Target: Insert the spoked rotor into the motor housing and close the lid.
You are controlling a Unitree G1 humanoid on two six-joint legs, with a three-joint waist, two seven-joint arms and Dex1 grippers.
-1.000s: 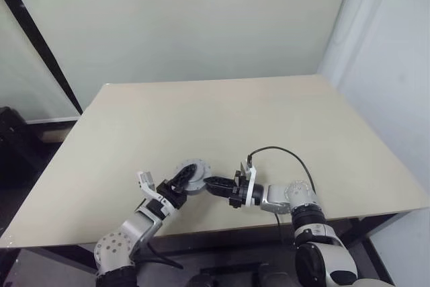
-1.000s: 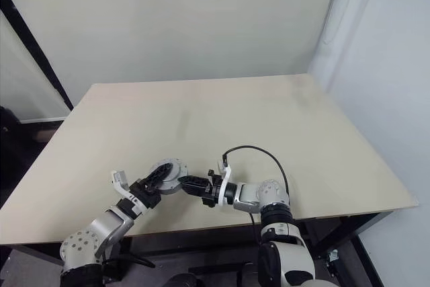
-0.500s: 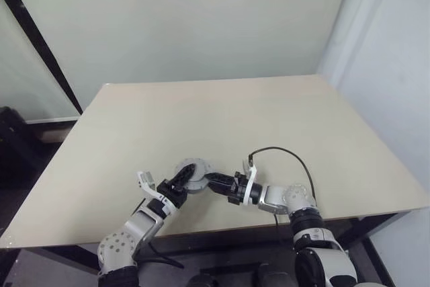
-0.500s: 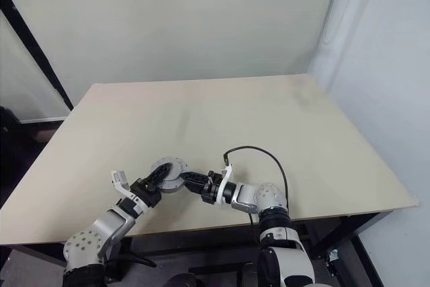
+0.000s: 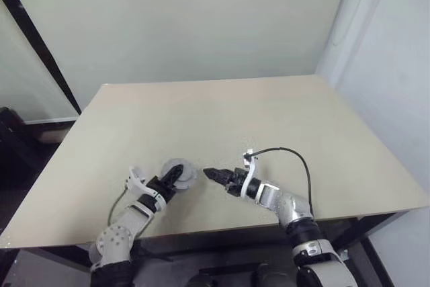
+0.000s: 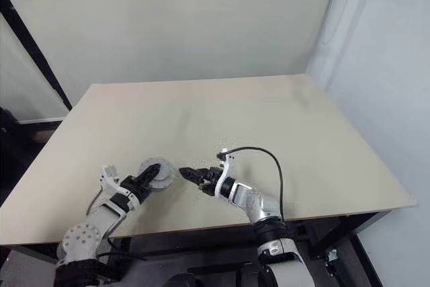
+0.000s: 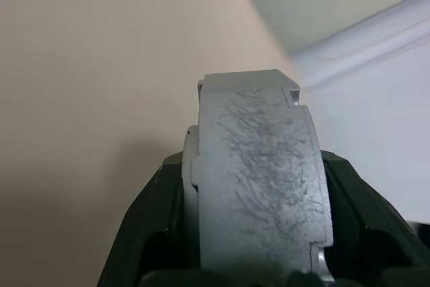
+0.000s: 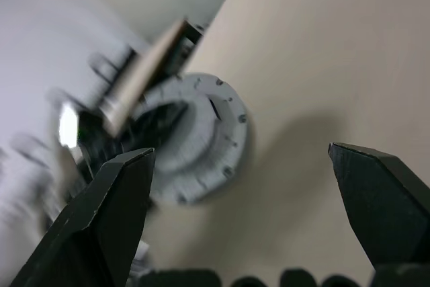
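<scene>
Two grippers face each other over the table's (image 5: 282, 119) near edge. Left gripper (image 5: 173, 178) pinches the grey housing (image 5: 179, 173) edge-on between its fingers (image 7: 144, 223), just above the tabletop. Right gripper (image 5: 209, 173) sits just beside it, apart from it, fingers (image 8: 111, 213) spread wide and holding nothing. A black cable (image 5: 289, 154) loops over its wrist.

Bare lab room: plain table (image 5: 269, 112), blank walls (image 5: 188, 18)
</scene>
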